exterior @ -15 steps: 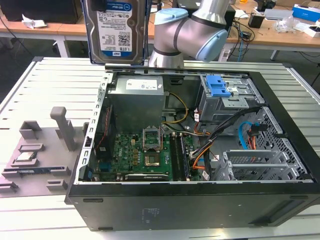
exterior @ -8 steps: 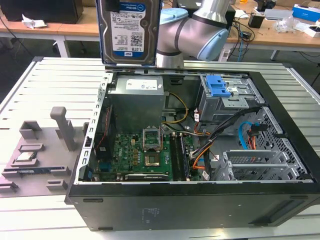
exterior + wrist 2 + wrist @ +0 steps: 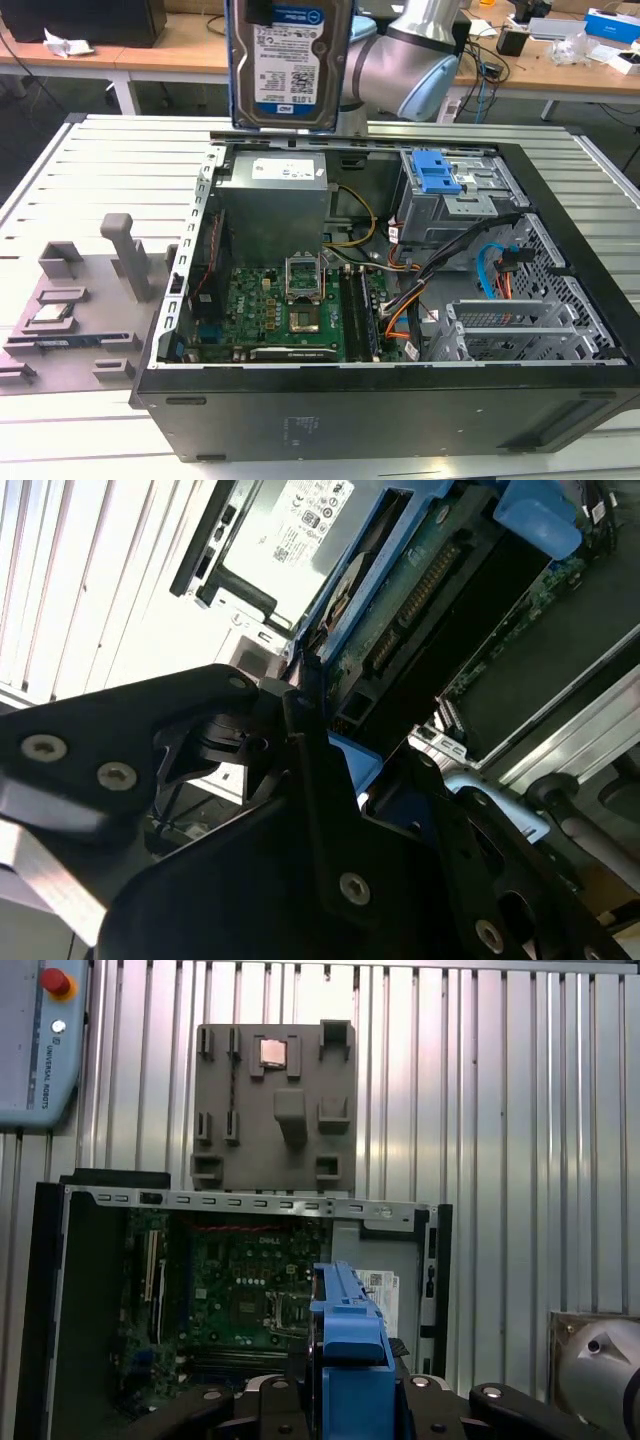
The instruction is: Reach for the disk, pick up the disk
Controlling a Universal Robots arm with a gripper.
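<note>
The flat rectangular silver metal disk [image 3: 290, 60] hangs upright in the upper middle of the exterior view. Its white-and-blue label faces the camera, and it is well clear of the open black steel computer case [image 3: 380, 400] below. In the first wrist view the end effector [image 3: 352, 1400] is clamped on the disk, its black fingers pressed against a blue plastic side rail. The second wrist view shows the drive's underside [image 3: 420, 610], a green circuit board with a dark connector strip.

By my judgement the pick-up is essentially made. Done well, it calls for pressure on the stiff rails rather than the bare board, and a squared, even clamp so the smooth metal body cannot pivot.

Under the disk lie the green motherboard [image 3: 280, 310] and the dull grey sheet-metal power supply box [image 3: 275, 190]. At the exterior view's left, a matte grey moulded tray [image 3: 110, 350] rests on the ribbed, shiny metal surface [image 3: 100, 170].
</note>
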